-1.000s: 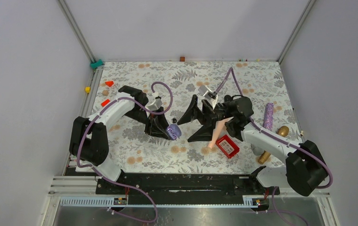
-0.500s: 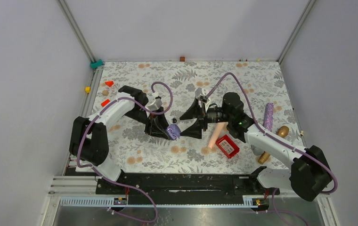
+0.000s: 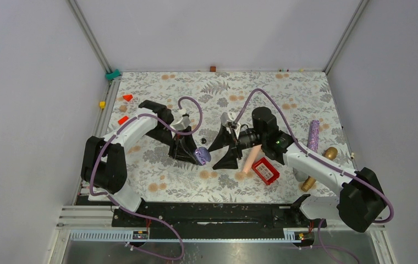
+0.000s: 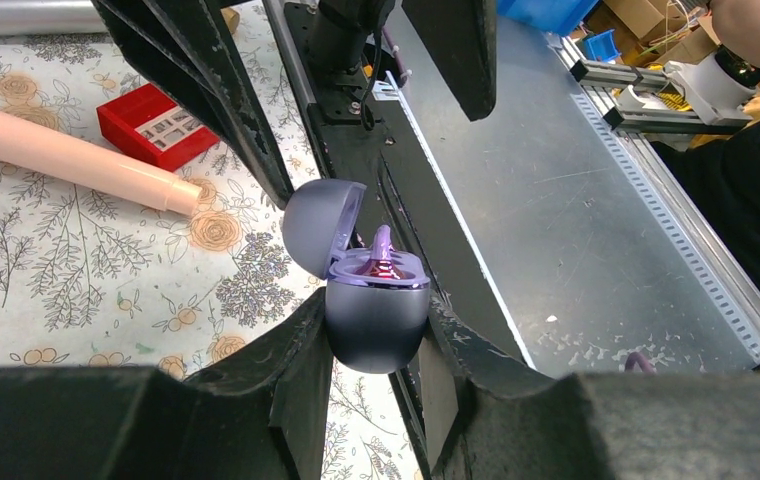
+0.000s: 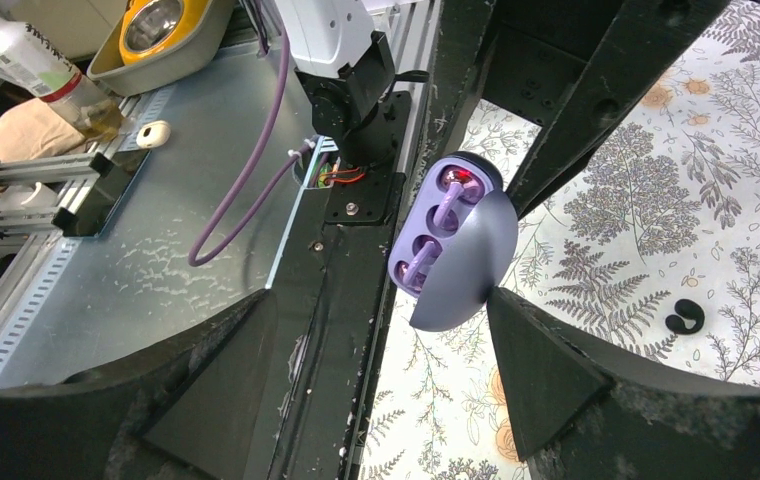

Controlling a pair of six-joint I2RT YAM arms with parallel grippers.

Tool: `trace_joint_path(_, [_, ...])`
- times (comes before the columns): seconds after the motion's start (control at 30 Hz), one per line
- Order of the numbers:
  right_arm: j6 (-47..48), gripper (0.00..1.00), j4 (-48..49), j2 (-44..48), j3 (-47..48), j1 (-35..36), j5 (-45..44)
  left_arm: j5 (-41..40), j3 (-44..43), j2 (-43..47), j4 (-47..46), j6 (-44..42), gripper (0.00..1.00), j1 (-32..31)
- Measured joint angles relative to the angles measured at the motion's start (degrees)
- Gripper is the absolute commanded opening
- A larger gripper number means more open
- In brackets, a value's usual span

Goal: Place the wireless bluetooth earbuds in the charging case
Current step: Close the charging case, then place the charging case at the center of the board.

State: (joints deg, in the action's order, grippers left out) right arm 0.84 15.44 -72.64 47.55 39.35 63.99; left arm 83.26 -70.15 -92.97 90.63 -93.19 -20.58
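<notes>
Charging case (image 4: 376, 320): lavender, egg-shaped, its hinged lid (image 4: 321, 225) swung open. It is held off the table, near the middle of the floral cloth (image 3: 163, 170), with its rounded base clamped between the two fingers of my left gripper (image 4: 376, 340).

Sockets, right wrist view: the open face of the case (image 5: 456, 260) shows about four round wells, one above the other. They hold two lavender stem-shaped pieces, taken here as the earbuds (image 5: 434, 225), and a red light glows at the upper one. From the left wrist one lavender stem (image 4: 383, 245) stands up out of the case top. I cannot tell whether either piece is fully seated.

My right gripper (image 5: 381, 300): jaws spread wide, holding nothing. It faces the open case from the right, one finger on each side of it in the wrist view. The lid's edge lies close to the right-hand finger (image 5: 546, 370), but I cannot tell whether they touch.

Surroundings: a small black curled object (image 5: 686, 317) lies on the cloth just beyond the case. Its identity is too small to tell. A pale pink cylinder (image 3: 249, 159) lies under my right arm, with a red box (image 3: 265, 170) just beside its near end. A glittery purple cylinder (image 3: 313, 136) sits farther right. A red wedge (image 3: 127, 97) rests near the far-left corner, well apart from the case.
</notes>
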Motion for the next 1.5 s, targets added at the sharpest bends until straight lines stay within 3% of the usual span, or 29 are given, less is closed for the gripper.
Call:
trace_joint_path(0.27, [-1.70,0.91,2.01,0.04,-0.02,0.37,4.70,-0.33,0.00,0.00,-0.20,0.00,0.00,0.02])
trace_joint_path(0.53, [-20.17,0.93,25.27,0.13,-4.68,1.27,11.23,0.09,0.00,0.00,-0.31,-0.02,0.00,0.02])
trace_joint_path(0.7, [-19.47,0.93,24.74,1.07,-4.68,1.27,11.45,0.09,0.00,0.00,-0.31,-0.02,0.00,0.02])
trace_joint_path(0.73, [-18.62,0.97,23.76,1.27,-4.66,1.27,10.93,0.09,0.00,0.00,-0.31,-0.02,0.00,0.11])
trace_joint_path(0.93, [-8.39,0.99,11.15,2.29,-2.93,1.05,-0.90,0.63,0.00,0.50,-0.42,-0.02,0.00,1.33])
trace_joint_path(1.2, [-0.83,0.99,3.04,2.75,-2.60,-1.20,-18.93,-1.73,-2.45,4.74,-0.31,0.42,0.00,2.16])
trace_joint_path(1.33, [1.33,0.99,0.46,2.73,-2.16,-2.12,-23.04,-8.83,-3.45,4.92,-6.99,9.49,0.00,2.05])
trace_joint_path(1.5, [2.51,1.00,-0.42,2.75,-1.75,-3.26,-24.52,-25.05,6.99,10.08,-31.12,30.82,0.00,-0.15])
